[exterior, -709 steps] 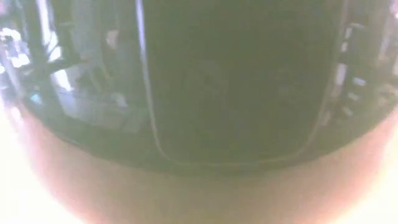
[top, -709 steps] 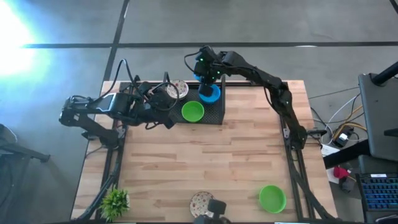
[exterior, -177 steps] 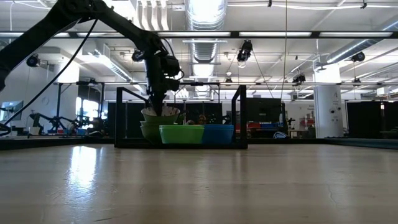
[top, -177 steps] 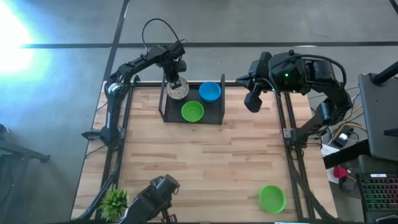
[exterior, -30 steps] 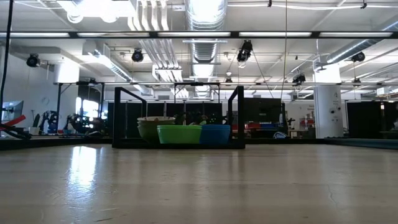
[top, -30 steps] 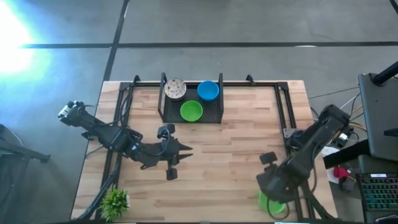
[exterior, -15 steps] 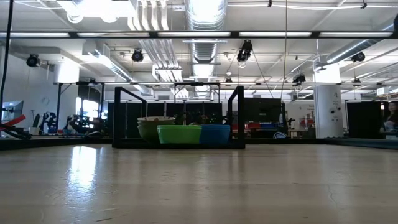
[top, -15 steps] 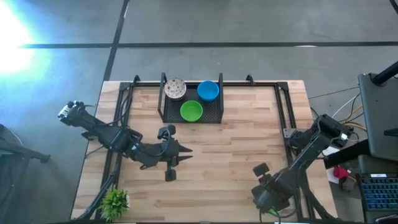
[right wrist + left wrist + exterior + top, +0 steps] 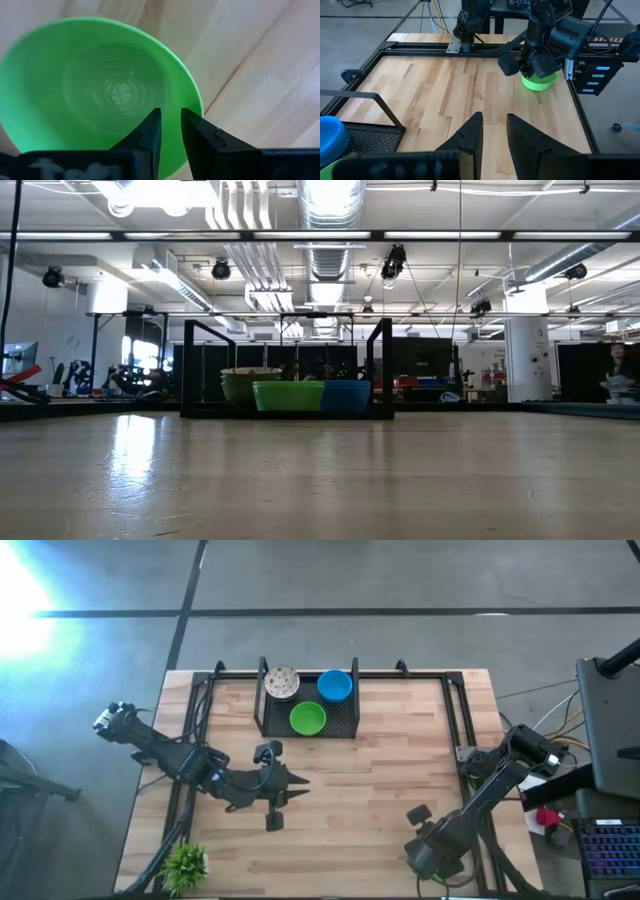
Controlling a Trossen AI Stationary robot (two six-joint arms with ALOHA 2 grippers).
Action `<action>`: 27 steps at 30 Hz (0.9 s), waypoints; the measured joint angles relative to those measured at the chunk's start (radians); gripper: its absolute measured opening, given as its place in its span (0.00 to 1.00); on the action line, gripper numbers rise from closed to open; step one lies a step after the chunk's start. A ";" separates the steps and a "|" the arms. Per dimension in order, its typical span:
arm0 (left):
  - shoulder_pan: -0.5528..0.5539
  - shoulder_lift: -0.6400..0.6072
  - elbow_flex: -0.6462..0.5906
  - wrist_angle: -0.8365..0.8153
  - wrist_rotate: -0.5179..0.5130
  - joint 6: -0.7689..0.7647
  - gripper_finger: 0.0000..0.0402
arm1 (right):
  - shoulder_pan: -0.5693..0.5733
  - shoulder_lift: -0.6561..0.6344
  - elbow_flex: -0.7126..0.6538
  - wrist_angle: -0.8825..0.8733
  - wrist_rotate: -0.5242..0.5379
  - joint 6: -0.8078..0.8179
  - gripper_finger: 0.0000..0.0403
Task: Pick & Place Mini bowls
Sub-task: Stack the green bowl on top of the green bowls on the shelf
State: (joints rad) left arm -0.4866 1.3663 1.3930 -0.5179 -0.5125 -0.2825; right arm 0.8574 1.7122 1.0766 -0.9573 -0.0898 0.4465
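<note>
- While the table point(image 9: 330, 790) lies mostly bare, the tray point(image 9: 345, 726) at its far edge holds the sorted speckled bowl point(image 9: 282, 682), blue bowl point(image 9: 335, 686) and green bowl point(image 9: 308, 718).
- Left gripper point(image 9: 272, 806) waits mid-table, jaws slightly apart, holding nothing.
- Right gripper point(image 9: 169, 131) straddles the rim of the loose green bowl point(image 9: 100, 85) at the near right corner, jaws narrowly parted; grip not confirmed, likely set for pickup.
</note>
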 joint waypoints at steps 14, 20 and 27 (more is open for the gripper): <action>0.000 -0.002 0.000 0.001 -0.001 -0.002 0.20 | 0.000 -0.002 0.103 -0.008 -0.023 -0.055 0.17; 0.000 -0.002 0.000 0.001 0.000 0.001 0.20 | 0.000 -0.002 0.107 -0.037 0.096 -0.042 0.17; 0.000 -0.002 0.000 0.000 0.000 0.002 0.20 | -0.001 -0.002 0.073 -0.035 0.115 -0.046 0.17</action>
State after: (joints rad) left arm -0.4866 1.3640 1.3930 -0.5174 -0.5129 -0.2810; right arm 0.8564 1.7103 1.1496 -0.9918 0.0249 0.4002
